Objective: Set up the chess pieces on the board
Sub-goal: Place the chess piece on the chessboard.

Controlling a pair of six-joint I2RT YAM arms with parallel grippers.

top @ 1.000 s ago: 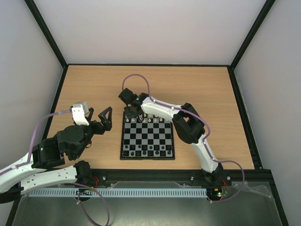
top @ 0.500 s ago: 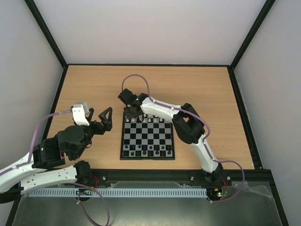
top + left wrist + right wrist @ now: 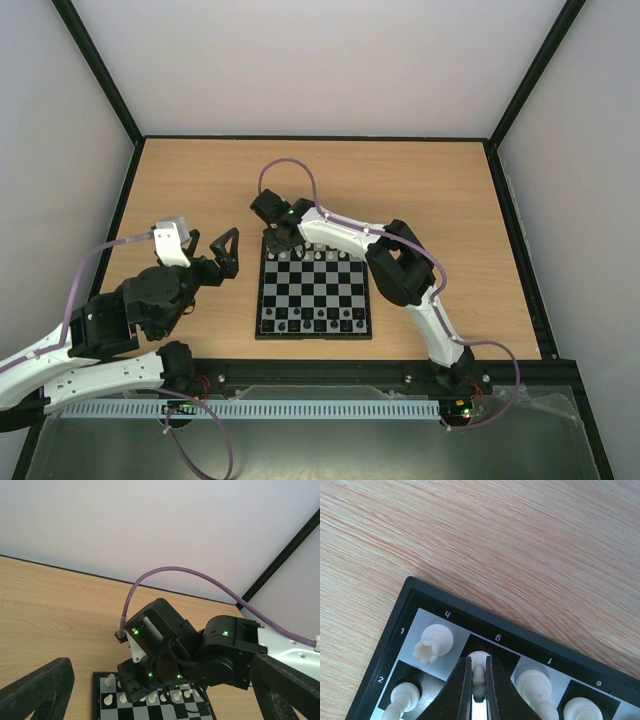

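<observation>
The board (image 3: 262,300) lies flat in the middle of the table. Whitish chess pieces (image 3: 330,256) stand along its two far rows. My right gripper (image 3: 283,240) is down at the board's far left corner. In the right wrist view that gripper (image 3: 478,680) is shut on a small white piece (image 3: 479,666) standing on the black square marked g. A white rook (image 3: 432,642) stands on the corner square to its left and a taller white piece (image 3: 536,682) to its right. My left gripper (image 3: 213,250) hangs open left of the board, holding nothing.
Tiny black pieces (image 3: 315,318) line the board's near rows. In the left wrist view the right arm's black wrist (image 3: 165,655) covers the board's far corner (image 3: 97,680). Bare wooden table (image 3: 420,190) surrounds the board, with black frame posts at the corners.
</observation>
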